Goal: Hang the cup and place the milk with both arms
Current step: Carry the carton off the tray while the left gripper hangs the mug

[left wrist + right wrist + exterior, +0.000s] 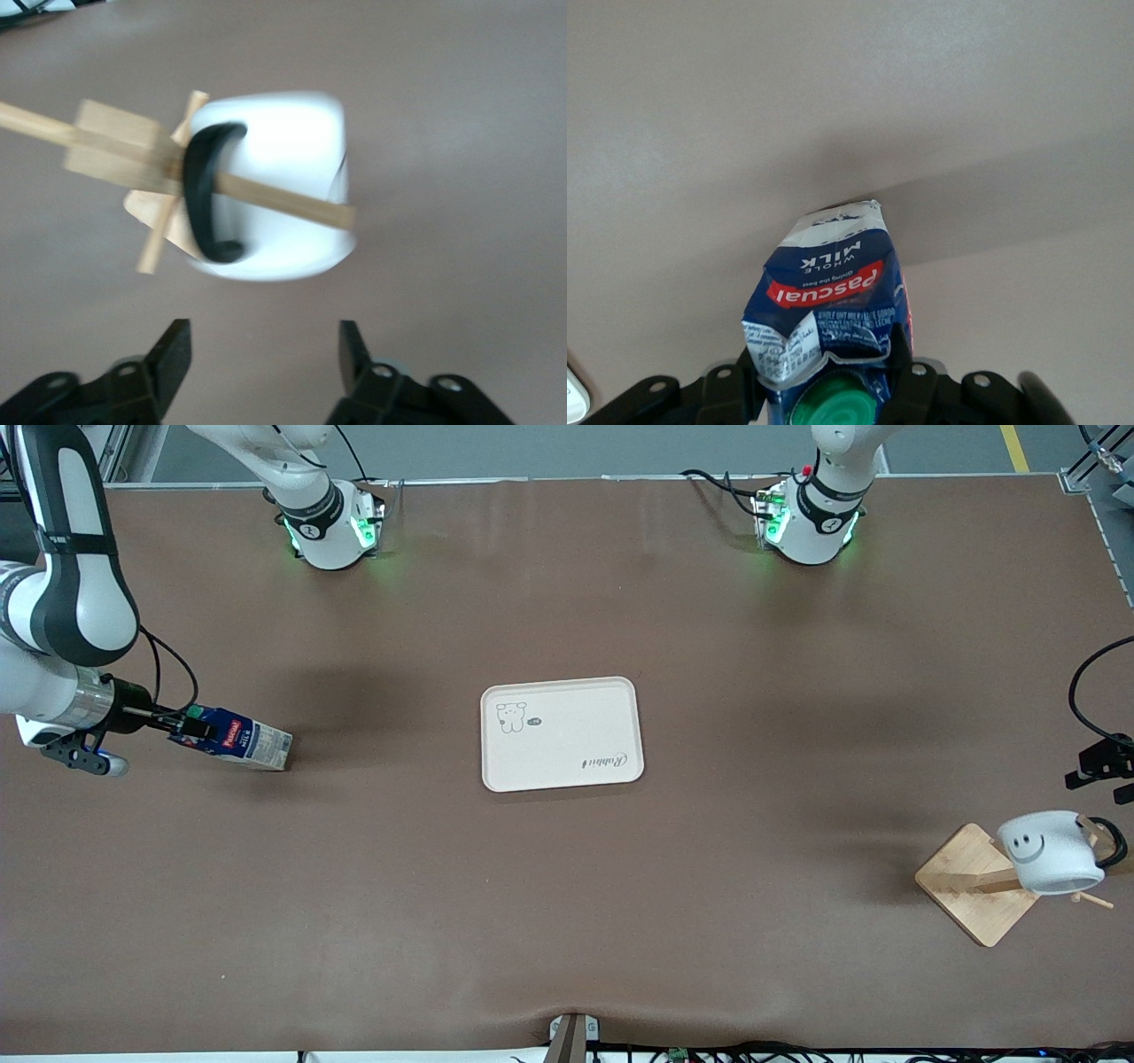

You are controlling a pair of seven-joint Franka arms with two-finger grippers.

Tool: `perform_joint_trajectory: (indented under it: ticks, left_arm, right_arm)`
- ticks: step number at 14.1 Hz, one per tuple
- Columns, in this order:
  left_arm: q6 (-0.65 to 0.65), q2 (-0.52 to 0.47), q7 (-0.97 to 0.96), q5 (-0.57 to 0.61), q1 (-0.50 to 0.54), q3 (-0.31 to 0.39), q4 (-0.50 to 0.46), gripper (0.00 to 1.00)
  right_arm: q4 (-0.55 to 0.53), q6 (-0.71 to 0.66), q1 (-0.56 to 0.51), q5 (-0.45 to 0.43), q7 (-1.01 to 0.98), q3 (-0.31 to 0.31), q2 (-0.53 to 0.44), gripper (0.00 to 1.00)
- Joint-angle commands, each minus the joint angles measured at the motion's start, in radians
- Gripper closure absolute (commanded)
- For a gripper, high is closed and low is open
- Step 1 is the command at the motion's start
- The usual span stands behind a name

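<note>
The white cup (1050,852) with its smiley face hangs on a wooden rack (973,883) at the left arm's end of the table. In the left wrist view a wooden peg (283,200) runs through the cup's (288,159) black handle (208,190). My left gripper (266,352) is open and empty, a short way back from the cup; it shows at the frame edge, left gripper (1100,772). My right gripper (190,731) is shut on the cap end of the blue milk (239,742), which is tilted with its pale end low by the table. The right wrist view shows the milk (828,297) and green cap (842,403) between the jaws.
A cream tray (611,700) with a bear drawing lies at the table's middle, between the milk and the rack. The rack's square wooden base stands near the table's edge at the left arm's end. Both arm bases glow green on the sides facing the front camera.
</note>
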Motion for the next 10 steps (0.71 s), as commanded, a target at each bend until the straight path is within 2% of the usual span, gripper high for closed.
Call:
perform_joint_trajectory:
  ticks: [1, 3, 7, 8, 10]
  left_arm:
    - [-0.105, -0.077, -0.121, -0.002, 0.0, -0.032, -0.011, 0.0]
    - [-0.138, -0.103, -0.145, 0.033, 0.0, -0.055, -0.011, 0.0]
    - [-0.216, -0.195, -0.409, 0.053, 0.0, -0.149, -0.047, 0.0]
    - [-0.236, -0.217, -0.444, 0.067, 0.002, -0.172, -0.044, 0.0]
    - [-0.257, -0.237, -0.481, 0.101, 0.002, -0.218, -0.007, 0.0]
  right_arm:
    - [-0.019, -0.01, -0.013, -0.017, 0.021, 0.015, -0.024, 0.45]
    - [-0.019, -0.013, -0.01, -0.017, 0.021, 0.015, -0.021, 0.44]
    - [-0.017, -0.034, 0.009, -0.019, 0.014, 0.017, -0.009, 0.21]
    - [-0.015, -0.033, 0.01, -0.019, 0.007, 0.017, -0.004, 0.1]
    - [-0.015, -0.034, 0.016, -0.019, 0.002, 0.017, -0.003, 0.02]
